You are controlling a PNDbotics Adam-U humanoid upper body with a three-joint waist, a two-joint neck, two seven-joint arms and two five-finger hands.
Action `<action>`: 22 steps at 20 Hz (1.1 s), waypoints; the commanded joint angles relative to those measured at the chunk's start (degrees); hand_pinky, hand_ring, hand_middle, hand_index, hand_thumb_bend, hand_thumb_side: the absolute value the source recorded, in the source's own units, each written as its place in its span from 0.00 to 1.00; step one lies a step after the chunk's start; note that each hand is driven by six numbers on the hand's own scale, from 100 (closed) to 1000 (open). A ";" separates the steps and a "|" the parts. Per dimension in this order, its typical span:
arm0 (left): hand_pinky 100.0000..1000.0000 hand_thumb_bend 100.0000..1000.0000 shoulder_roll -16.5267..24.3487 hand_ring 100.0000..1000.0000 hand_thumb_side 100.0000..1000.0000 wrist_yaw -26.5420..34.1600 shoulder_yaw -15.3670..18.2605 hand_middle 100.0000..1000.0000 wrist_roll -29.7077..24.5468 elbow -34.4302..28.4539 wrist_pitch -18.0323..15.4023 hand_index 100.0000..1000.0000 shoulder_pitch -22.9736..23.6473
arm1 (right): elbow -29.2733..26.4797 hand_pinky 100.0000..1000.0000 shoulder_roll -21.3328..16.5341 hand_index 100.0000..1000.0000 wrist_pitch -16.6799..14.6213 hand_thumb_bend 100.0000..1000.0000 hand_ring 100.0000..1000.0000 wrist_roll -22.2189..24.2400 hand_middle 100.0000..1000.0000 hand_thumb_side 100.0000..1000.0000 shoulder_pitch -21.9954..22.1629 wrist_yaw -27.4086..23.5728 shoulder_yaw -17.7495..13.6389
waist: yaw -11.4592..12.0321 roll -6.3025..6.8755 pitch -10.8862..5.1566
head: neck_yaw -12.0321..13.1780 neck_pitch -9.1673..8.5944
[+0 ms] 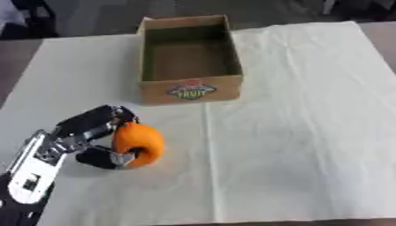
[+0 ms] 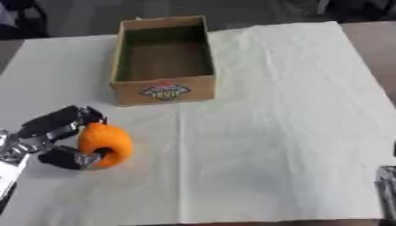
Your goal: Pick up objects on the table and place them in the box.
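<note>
An orange fruit (image 1: 139, 144) sits low over the white cloth at the lower left. My left hand (image 1: 89, 134) is curled round it, fingers over its top and thumb under its near side. The open cardboard box (image 1: 191, 91) with a fruit label on its front wall stands at the back centre, and its inside looks bare. A sliver of my right arm (image 2: 386, 185) shows at the lower right edge of the right eye view; the hand itself is out of sight.
A white cloth (image 1: 294, 132) covers the table, with a fold line running from the box toward the front. Dark floor and dark shapes lie beyond the far edge.
</note>
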 commanded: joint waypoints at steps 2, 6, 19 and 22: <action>0.24 0.00 2.59 0.36 0.35 4.98 3.02 0.29 -20.24 -1.43 -20.23 0.51 -1.67 | -1.15 0.84 -0.99 0.72 -0.02 0.00 0.99 -0.26 0.51 0.85 -0.61 0.25 -0.53 | -0.08 -0.20 -0.57 | -0.20 -0.90; 0.24 0.00 4.56 0.36 0.34 7.42 5.20 0.29 -20.24 -0.73 -20.23 0.51 -2.75 | -1.15 0.84 -0.95 0.72 -0.48 0.00 0.99 -0.40 0.51 0.84 -0.94 0.21 -0.58 | -0.67 -0.53 -0.05 | 0.15 -1.54; 0.26 0.00 11.87 0.37 0.29 13.27 11.96 0.32 -12.85 -1.03 -20.23 0.52 -10.92 | -1.15 0.84 -0.60 0.72 -1.24 0.00 0.99 -0.07 0.51 0.84 -2.75 0.03 -0.08 | -3.74 -0.34 2.29 | 3.85 -4.30; 0.27 0.00 12.44 0.41 0.29 9.09 14.11 0.34 -7.18 0.52 -20.23 0.52 -13.27 | -1.15 0.84 -0.37 0.72 -1.34 0.00 0.99 0.20 0.51 0.84 -3.36 -0.29 0.18 | -5.26 -0.24 2.76 | 5.07 -5.02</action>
